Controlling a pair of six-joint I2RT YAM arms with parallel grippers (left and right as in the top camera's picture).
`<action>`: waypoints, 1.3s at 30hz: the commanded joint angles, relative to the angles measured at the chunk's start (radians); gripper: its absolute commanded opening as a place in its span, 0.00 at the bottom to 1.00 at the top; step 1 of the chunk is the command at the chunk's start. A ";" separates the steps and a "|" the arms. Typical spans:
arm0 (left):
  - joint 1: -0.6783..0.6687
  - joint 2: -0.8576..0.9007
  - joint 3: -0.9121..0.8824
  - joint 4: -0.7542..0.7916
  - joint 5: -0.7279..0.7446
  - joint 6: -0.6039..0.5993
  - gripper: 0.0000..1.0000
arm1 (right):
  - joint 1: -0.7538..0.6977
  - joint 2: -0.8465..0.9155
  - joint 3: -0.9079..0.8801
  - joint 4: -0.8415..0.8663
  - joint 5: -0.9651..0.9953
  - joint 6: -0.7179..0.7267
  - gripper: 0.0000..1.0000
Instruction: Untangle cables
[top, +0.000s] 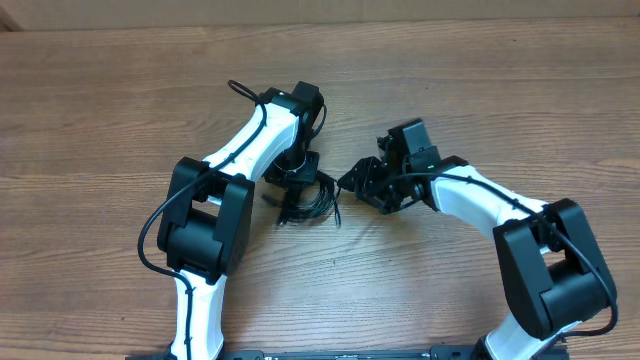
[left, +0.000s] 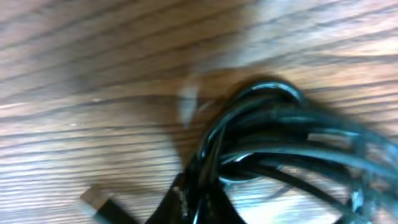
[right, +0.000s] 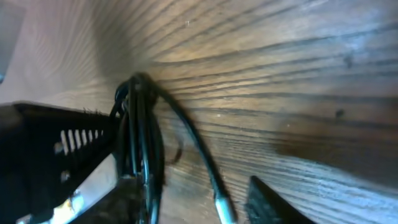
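The left arm (top: 250, 145) reaches from the near edge of the wooden worktop (top: 100, 100) up and over toward the middle, with its wrist bent downward. The left jaws point down just above the left side of the cables (top: 312, 200). They are closed, but neither the overhead view nor the blurred left wrist view shows whether they are pinching anything, so I cannot tell. In the left wrist view the cables (left: 280, 143) appear as a bunch of thin black cords curving together in one tight loop on the wood. A small plug (left: 93, 200) lies apart from the loop, toward the lower left corner.

The cables sit near the middle of the worktop as a small dark tangle, between the two arms, with a few loose ends sticking out.

The right arm (top: 470, 200) comes in from the near right corner and points left at the tangle. The right jaws are spread. In the right wrist view one of the fingers (right: 43, 155) is just beside the bunched cords (right: 142, 143) and the other shows at the lower right. One cord bends away from the bunch and ends in a pale plug (right: 222, 208) between the two fingers.
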 joint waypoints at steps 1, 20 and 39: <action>-0.006 0.004 -0.015 0.018 0.073 0.092 0.04 | 0.018 0.010 -0.003 0.005 0.087 0.040 0.43; -0.021 0.000 0.172 0.070 0.117 0.384 0.04 | -0.035 0.009 -0.003 -0.075 0.066 0.039 0.81; -0.040 -0.012 0.012 0.224 0.196 0.433 0.04 | -0.117 0.010 -0.005 -0.092 -0.151 -0.093 0.70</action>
